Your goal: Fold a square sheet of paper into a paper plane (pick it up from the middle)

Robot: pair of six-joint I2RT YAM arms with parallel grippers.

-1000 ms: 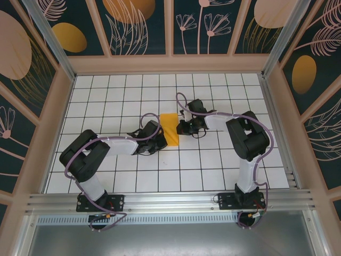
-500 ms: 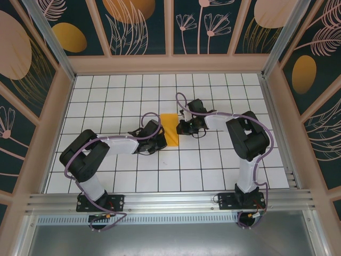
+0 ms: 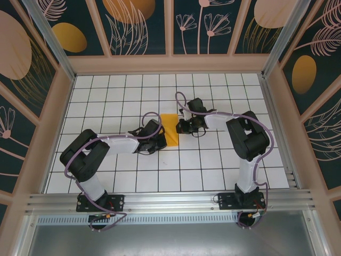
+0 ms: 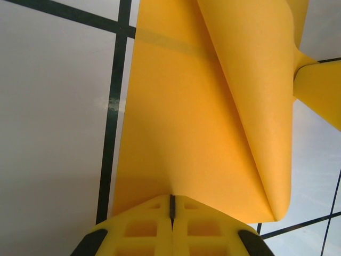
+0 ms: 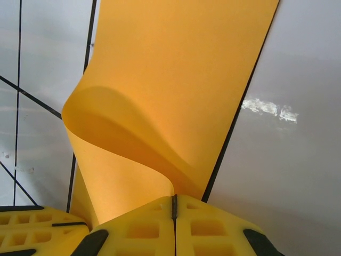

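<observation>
The square sheet of paper (image 3: 170, 130), orange-yellow, sits mid-table between both grippers, partly folded over. My left gripper (image 3: 159, 137) is at its left edge and my right gripper (image 3: 182, 127) at its right edge. In the left wrist view the left gripper (image 4: 171, 196) is shut, pinching the paper (image 4: 202, 106) where a raised fold runs away from the jaws. In the right wrist view the right gripper (image 5: 173, 196) is shut on a curled-up edge of the paper (image 5: 176, 69). The left gripper's yellow fingers (image 5: 32, 229) show beside it.
The white gridded tabletop (image 3: 122, 90) is fenced by a wooden frame with patterned wall panels (image 3: 138, 26). An aluminium rail (image 3: 170, 201) runs along the near edge by the arm bases. The right gripper's yellow finger (image 4: 319, 90) intrudes at the right of the left wrist view.
The left wrist has stayed still. Both grippers stay shut on the paper, which has hardly changed shape.
</observation>
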